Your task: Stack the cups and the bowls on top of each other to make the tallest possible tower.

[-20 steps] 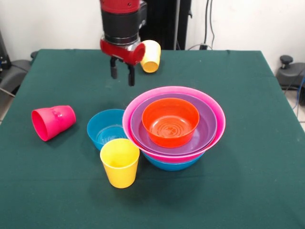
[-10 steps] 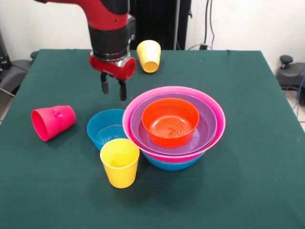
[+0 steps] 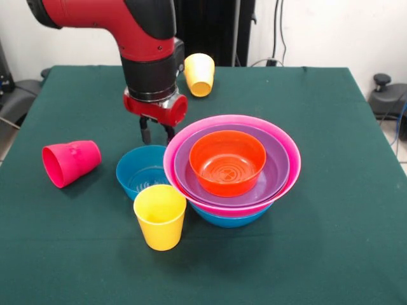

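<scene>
The tower stands right of centre: a blue bowl lowest, then the big pink bowl, a purple bowl and an orange bowl on top. A loose blue bowl stands upright at its left. A yellow cup stands upright in front of that bowl. A red-pink cup lies on its side at the left. A second yellow cup lies tilted at the table's far side. My gripper hangs just above the loose blue bowl's far rim, its fingers fully open and empty.
The dark green table carries everything. The red and black arm comes down from the upper left. Cables and dark equipment show beyond the table's far edge.
My gripper has come down and toward the camera, from beside the far yellow cup to just above the loose blue bowl's far rim. The cups and bowls have not moved.
</scene>
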Robot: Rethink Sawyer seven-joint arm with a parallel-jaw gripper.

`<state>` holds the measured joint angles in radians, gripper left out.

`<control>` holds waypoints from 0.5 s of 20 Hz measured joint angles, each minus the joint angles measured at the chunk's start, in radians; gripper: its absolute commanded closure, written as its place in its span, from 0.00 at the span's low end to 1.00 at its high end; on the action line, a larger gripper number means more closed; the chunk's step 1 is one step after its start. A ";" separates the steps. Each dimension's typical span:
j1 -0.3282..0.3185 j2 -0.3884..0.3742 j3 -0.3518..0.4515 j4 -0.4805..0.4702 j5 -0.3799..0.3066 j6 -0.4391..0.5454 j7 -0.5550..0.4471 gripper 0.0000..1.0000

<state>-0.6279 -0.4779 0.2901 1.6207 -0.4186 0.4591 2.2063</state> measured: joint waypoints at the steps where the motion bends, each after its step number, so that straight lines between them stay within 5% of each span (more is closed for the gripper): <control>1: -0.002 0.003 0.006 -0.005 0.000 0.006 0.000 0.00; 10: -0.036 0.022 0.049 -0.058 -0.038 0.082 0.000 0.00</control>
<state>-0.6640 -0.4559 0.3395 1.5630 -0.4570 0.5414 2.2061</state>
